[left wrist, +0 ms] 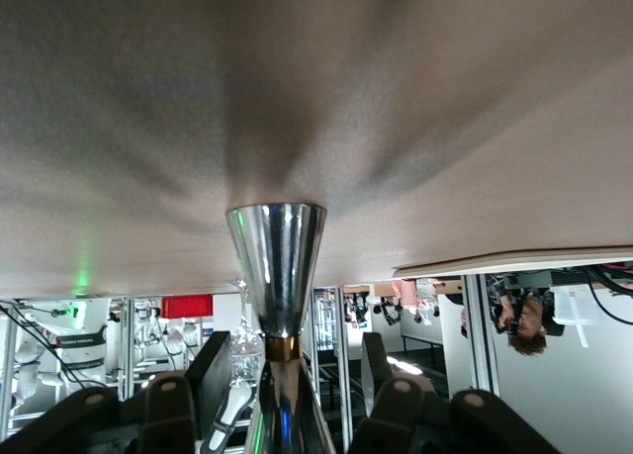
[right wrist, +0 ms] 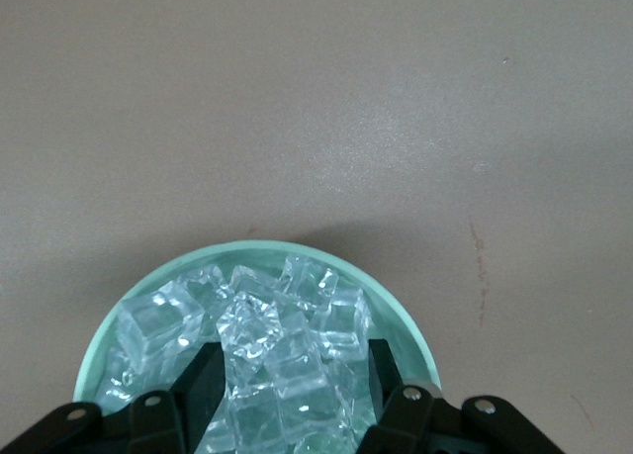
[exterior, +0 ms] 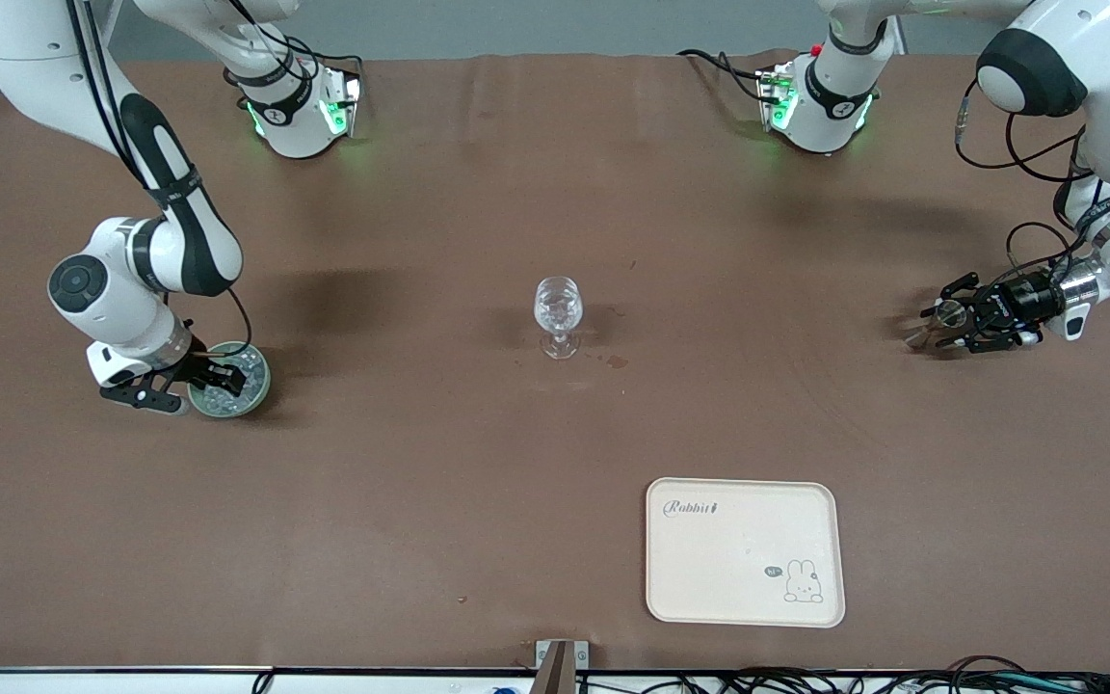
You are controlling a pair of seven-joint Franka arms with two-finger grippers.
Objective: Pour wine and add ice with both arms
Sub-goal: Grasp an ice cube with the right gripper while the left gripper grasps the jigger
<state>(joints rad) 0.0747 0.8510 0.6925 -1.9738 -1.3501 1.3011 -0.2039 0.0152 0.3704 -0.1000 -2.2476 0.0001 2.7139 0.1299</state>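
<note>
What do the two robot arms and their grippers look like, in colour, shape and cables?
Both arms, the left arm and the right arm, are white, rounded and jointed, with black joint bands. Loose black cables run along them. Their bases glow green. The left gripper and the right gripper are black, with two fingers each.

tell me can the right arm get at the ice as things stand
Probably yes: the right gripper is already down in the pale green bowl, its fingers straddling the ice, with nothing in the way.

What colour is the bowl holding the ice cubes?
Pale green bowl, seen best in the right wrist view.
</note>
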